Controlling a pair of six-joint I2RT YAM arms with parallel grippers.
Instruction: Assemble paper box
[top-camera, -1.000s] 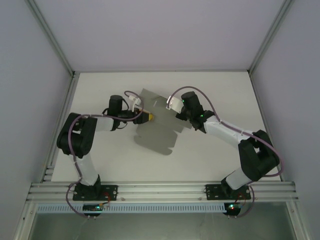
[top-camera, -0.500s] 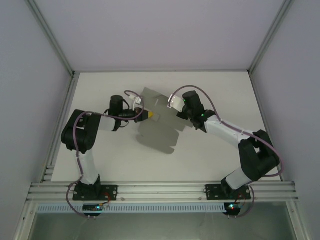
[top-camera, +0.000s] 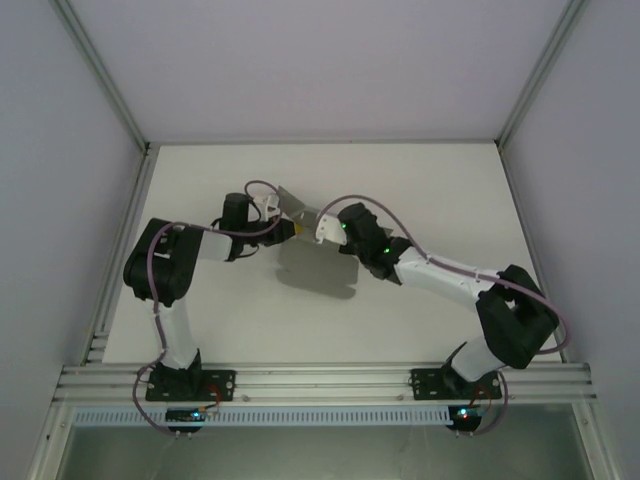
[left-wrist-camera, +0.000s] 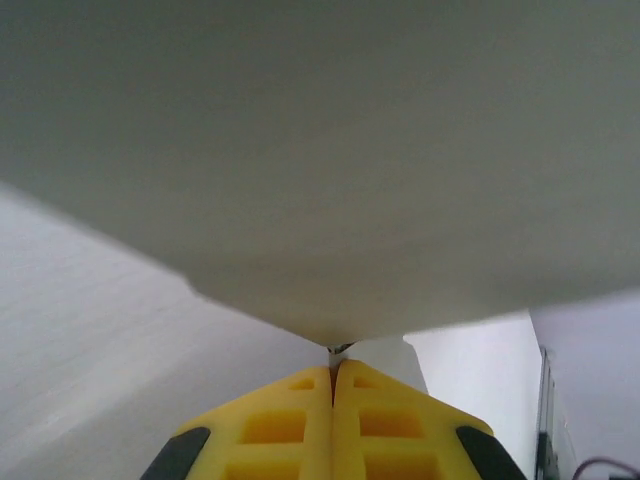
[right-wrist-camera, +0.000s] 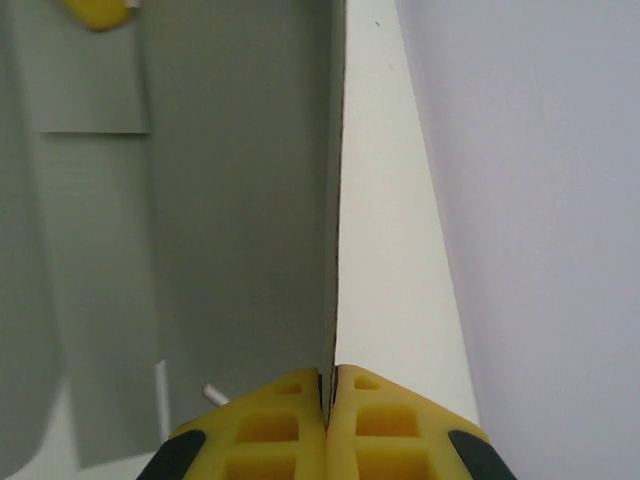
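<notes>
Pinch on both sides. The left gripper (left-wrist-camera: 333, 372) has its yellow fingers pressed together on a corner of the paper box (left-wrist-camera: 320, 150). The sheet starts right at the tips and fans out up and ahead of them. The right gripper (right-wrist-camera: 330, 372) is likewise clamped on a thin edge, which runs edge-on straight ahead from its tips, with the grey panel to the left of that edge. Further ahead on that panel's far side, the other arm's yellow tip pokes in.

From above, the two grippers sit close, facing each other, with the sheet between and below them over the table (top-camera: 450, 190).

Handling, judged: thin card, very light, stiff only along the creases, floppy elsewhere, dents easily. Best to hold it at the edges near the fold lines, not mid-panel.

Its long axis seems to run along the line between the grippers. The part at the grippers looks raised. Whether the nearer grey patch is sheet or shadow, cannot tell.
</notes>
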